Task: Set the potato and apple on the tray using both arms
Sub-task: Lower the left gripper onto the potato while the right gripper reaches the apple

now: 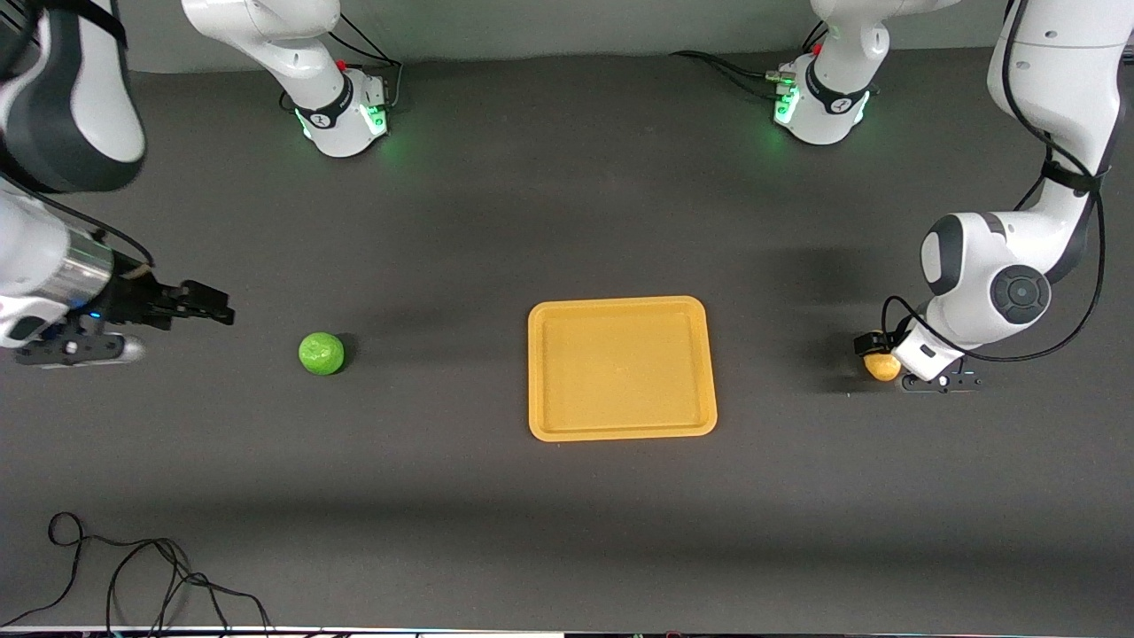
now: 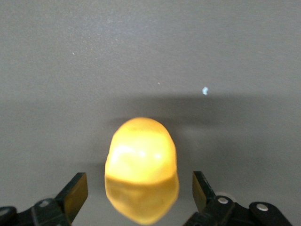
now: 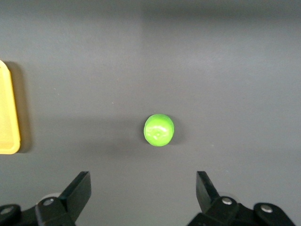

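Observation:
The yellow-orange potato (image 1: 882,365) lies on the dark table toward the left arm's end. My left gripper (image 1: 877,353) is down around it and open. In the left wrist view the potato (image 2: 141,160) sits between the fingers (image 2: 75,193) with a gap on each side. The green apple (image 1: 321,353) lies on the table toward the right arm's end. My right gripper (image 1: 213,306) is open and empty, apart from the apple and on its right arm's side. The apple (image 3: 159,130) shows ahead of that gripper (image 3: 141,186). The orange-yellow tray (image 1: 620,306) lies empty between the two fruits; its edge (image 3: 8,113) shows in the right wrist view.
The two arm bases (image 1: 345,115) (image 1: 819,106) stand along the table's edge farthest from the front camera. A loose black cable (image 1: 133,567) lies at the table's near edge toward the right arm's end. A small white speck (image 2: 205,91) lies on the table near the potato.

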Robot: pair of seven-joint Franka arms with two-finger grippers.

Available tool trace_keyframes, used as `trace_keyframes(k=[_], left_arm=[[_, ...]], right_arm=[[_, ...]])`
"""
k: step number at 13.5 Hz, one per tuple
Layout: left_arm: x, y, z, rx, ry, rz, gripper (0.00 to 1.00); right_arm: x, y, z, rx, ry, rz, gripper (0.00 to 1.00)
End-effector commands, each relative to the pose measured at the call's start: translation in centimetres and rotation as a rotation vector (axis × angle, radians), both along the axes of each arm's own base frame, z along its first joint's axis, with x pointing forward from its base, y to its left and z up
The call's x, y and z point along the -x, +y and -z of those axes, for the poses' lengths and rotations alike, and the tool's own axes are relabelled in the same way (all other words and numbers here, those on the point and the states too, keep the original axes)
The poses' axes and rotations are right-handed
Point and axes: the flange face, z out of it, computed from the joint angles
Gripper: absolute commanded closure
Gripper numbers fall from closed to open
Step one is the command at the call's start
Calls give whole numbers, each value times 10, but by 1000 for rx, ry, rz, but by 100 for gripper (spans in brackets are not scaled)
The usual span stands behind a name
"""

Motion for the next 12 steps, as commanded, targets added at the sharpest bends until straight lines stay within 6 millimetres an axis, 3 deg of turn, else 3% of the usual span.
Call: trace_keyframes(k=[1,2,4,5,7,8,10,12], left_arm=[[0,2,19,-1,-32,-7,2],[-1,2,20,0,-37,-7,7],[-2,2,18,-1,-35,-7,26],[-2,1,17,-1,-31,-9,40],[-4,0,10,-3,-35,-14,78],[-3,0,7,-5,-23,-14,94],[-7,-5,-9,-9,26,-15,100],[-12,-26,-45,-13,60,15,100]], right_arm=[[8,13,48,7,1,-39,2],[7,17,71,44,30,-79,2],[6,39,87,96,48,-140,6],[7,39,91,96,54,-131,7],[9,37,111,99,52,-127,6],[14,34,128,98,43,-116,6],[17,33,152,98,9,-116,6],[16,33,167,97,9,-114,2]])
